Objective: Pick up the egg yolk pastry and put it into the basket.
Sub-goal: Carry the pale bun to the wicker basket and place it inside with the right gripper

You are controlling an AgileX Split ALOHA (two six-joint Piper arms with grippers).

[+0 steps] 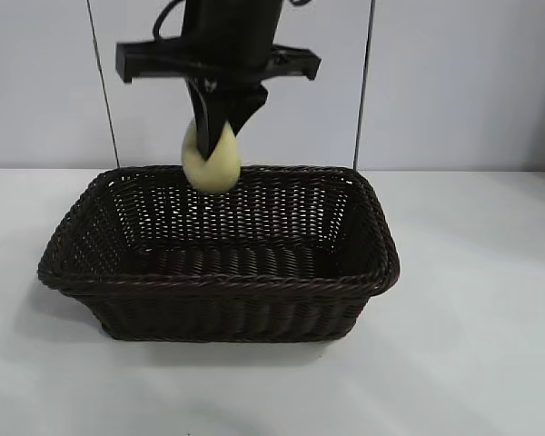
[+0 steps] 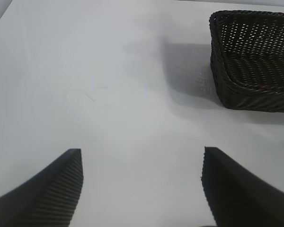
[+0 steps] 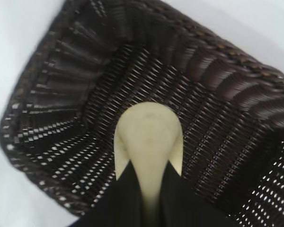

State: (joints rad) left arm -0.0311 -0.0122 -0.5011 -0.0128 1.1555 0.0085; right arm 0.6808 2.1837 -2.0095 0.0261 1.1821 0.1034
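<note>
- Exterior view, left to centre: the basket [image 1: 220,272] sits on the white table [image 1: 472,345], its open mouth facing up and nothing visible on its woven floor. No arm shows at the left edge of this view.
- Exterior view, centre: the right gripper [image 1: 218,136] hangs from above, pointing steeply down, over the rear-left part of the basket. Its jaws are pinched together on the egg yolk pastry [image 1: 212,162], which bulges out on both sides of the dark fingers. The pastry is level with the back rim, clear of the basket floor and not touching the wicker.
- Left wrist view: the left gripper [image 2: 142,189] hovers over bare table with its fingers spread well apart and nothing between them; one end of the basket shows farther off. This arm appears idle.
- Right wrist view: the pastry [image 3: 149,137] is seen squeezed between the two dark fingers [image 3: 118,194], with the basket interior [image 3: 75,156] directly beneath it, the weave of floor and sloping walls filling the frame around it.
- Progress, as judged: the pick-up is done and the carry has brought the pastry over the basket. What remains is the placing itself, probably a short lowering toward the floor, then a release and a withdrawal of the arm. The pastry is not yet in the basket, so the task is well advanced but unfinished.
</note>
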